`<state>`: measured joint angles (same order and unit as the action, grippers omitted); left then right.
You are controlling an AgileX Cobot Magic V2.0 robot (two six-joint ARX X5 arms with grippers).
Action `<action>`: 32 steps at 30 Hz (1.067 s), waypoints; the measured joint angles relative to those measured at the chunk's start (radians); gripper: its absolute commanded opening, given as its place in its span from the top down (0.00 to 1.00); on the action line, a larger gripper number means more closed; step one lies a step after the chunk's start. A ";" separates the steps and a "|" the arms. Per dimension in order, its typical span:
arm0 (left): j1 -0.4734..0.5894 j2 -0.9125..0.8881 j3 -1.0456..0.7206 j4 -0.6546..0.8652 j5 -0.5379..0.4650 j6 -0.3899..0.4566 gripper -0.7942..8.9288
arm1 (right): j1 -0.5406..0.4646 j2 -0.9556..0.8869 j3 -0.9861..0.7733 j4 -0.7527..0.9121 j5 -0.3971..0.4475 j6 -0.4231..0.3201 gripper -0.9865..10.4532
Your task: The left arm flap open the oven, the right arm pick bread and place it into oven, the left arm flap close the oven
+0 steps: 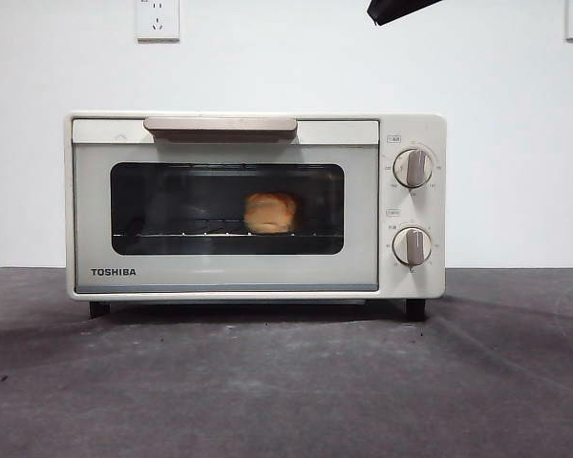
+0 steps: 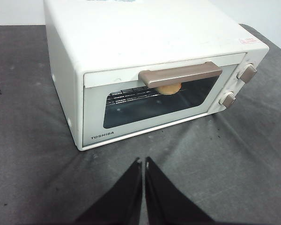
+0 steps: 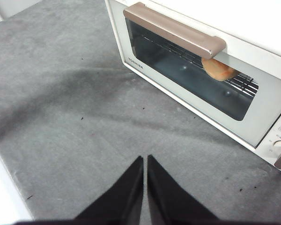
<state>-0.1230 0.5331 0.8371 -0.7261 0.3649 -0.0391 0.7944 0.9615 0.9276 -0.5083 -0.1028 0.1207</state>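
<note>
A: Front view first; what stands there?

B: A cream-white oven (image 1: pixel 256 205) sits on a dark grey table (image 1: pixel 286 391) against a white wall (image 1: pixel 267 67); its door is shut, with a beige handle (image 1: pixel 220 126) along the top edge and two round knobs (image 1: pixel 413 168) stacked on the side panel; the name TOSHIBA is printed low on the door.

A: And the bread?

B: The bread (image 1: pixel 270 213) is inside the oven, resting on the wire rack (image 1: pixel 181 234); it shows as a golden-orange lump through the dark glass, a little toward the knob side of the window's middle.

A: Where are the grippers?

B: The left gripper (image 2: pixel 143 161) hangs above the bare table, in front of the oven's door and apart from it; its two black jaws are pressed together with only a thin line between them, and nothing is in them; ahead of it, the bread peeps out just beneath the handle. The right gripper (image 3: pixel 145 159) also hangs over bare table, off the door's front and clear of it; its jaws are likewise pressed together and empty; the bread lies beyond it, behind the glass under the handle's end. In the front view only a black tip (image 1: pixel 399 10) shows at the top edge; which arm it belongs to cannot be told.
</note>
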 measured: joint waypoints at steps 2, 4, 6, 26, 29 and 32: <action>0.000 -0.009 0.000 0.000 0.000 0.013 0.90 | 0.000 0.000 0.000 0.000 0.000 0.000 0.91; 0.000 -0.029 0.000 0.003 0.000 0.058 0.90 | 0.000 0.000 0.000 0.000 0.000 0.000 0.91; 0.002 -0.056 -0.003 0.029 0.000 0.111 0.90 | 0.000 0.000 0.000 0.000 0.000 0.000 0.91; 0.061 -0.442 -0.587 0.524 -0.228 0.209 0.90 | 0.000 0.000 0.000 0.000 0.000 0.000 0.91; 0.061 -0.473 -0.640 0.525 -0.228 0.209 0.90 | 0.000 0.000 0.000 0.000 0.000 0.000 0.91; 0.061 -0.496 -0.684 0.521 -0.229 0.209 0.90 | 0.000 0.000 0.000 0.000 0.000 0.000 0.91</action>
<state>-0.0620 0.0376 0.1535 -0.2047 0.1360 0.1696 0.7944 0.9615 0.9276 -0.5079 -0.1028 0.1207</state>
